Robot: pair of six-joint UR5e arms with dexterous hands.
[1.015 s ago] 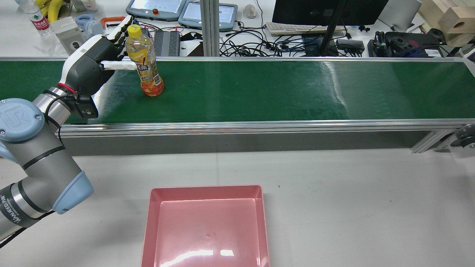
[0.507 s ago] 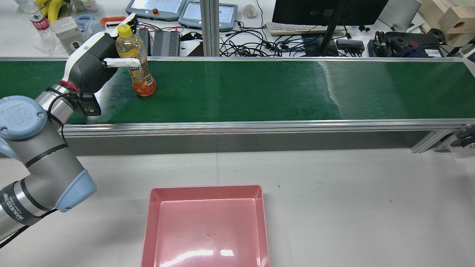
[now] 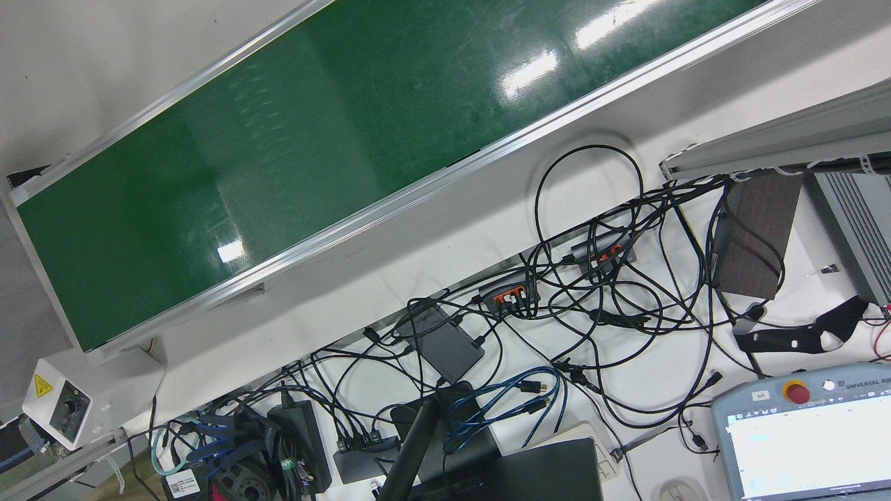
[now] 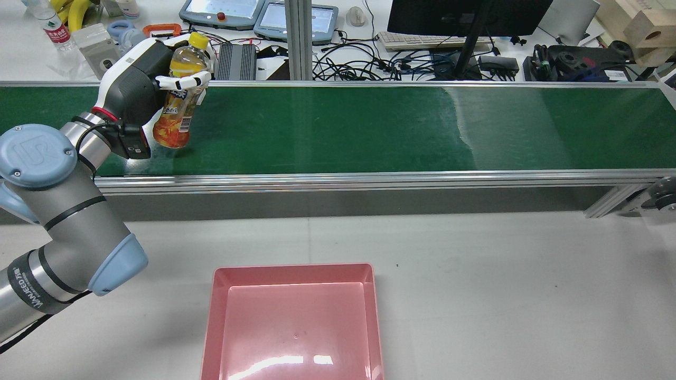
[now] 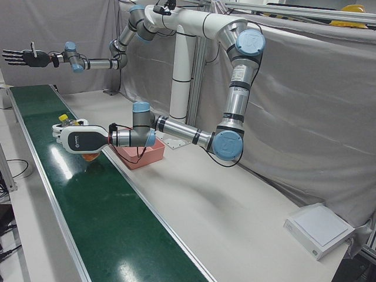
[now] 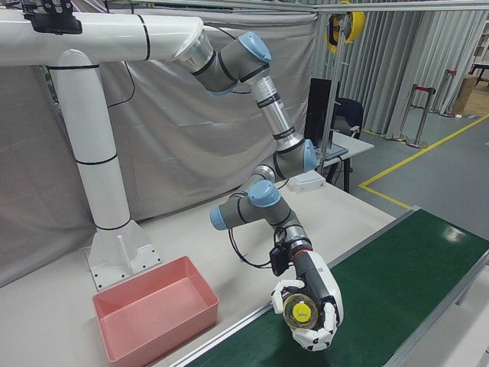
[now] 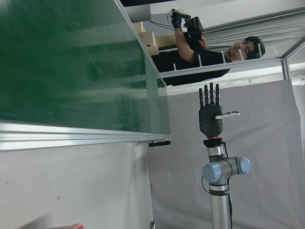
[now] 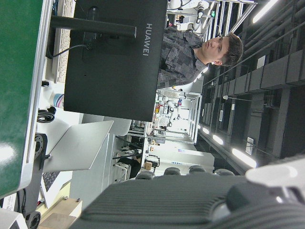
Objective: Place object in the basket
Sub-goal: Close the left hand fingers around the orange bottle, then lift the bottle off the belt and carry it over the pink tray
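Observation:
A clear bottle of orange drink (image 4: 177, 113) with a yellow cap hangs tilted just above the left part of the green conveyor belt (image 4: 369, 126). My left hand (image 4: 138, 84) is shut on its upper body, fingers wrapped round it. The right-front view looks down on the cap (image 6: 299, 312) inside the same hand (image 6: 312, 302). The pink basket (image 4: 293, 267) lies on the white table, nearer than the belt and right of the hand. My right hand (image 5: 23, 57) is held high in the air, open with fingers spread, also visible as the right hand (image 7: 211, 112) in the left hand view.
Beyond the belt lie teach pendants (image 4: 222, 13), a monitor (image 4: 470, 16), cables and small bottles (image 4: 55, 29). The belt's aluminium rail (image 4: 369, 182) runs between belt and table. A person (image 7: 214, 52) stands past the belt's end.
The left hand has closed on the bottle, lifted it off the belt and tipped it, carrying it left and nearer the front rail.

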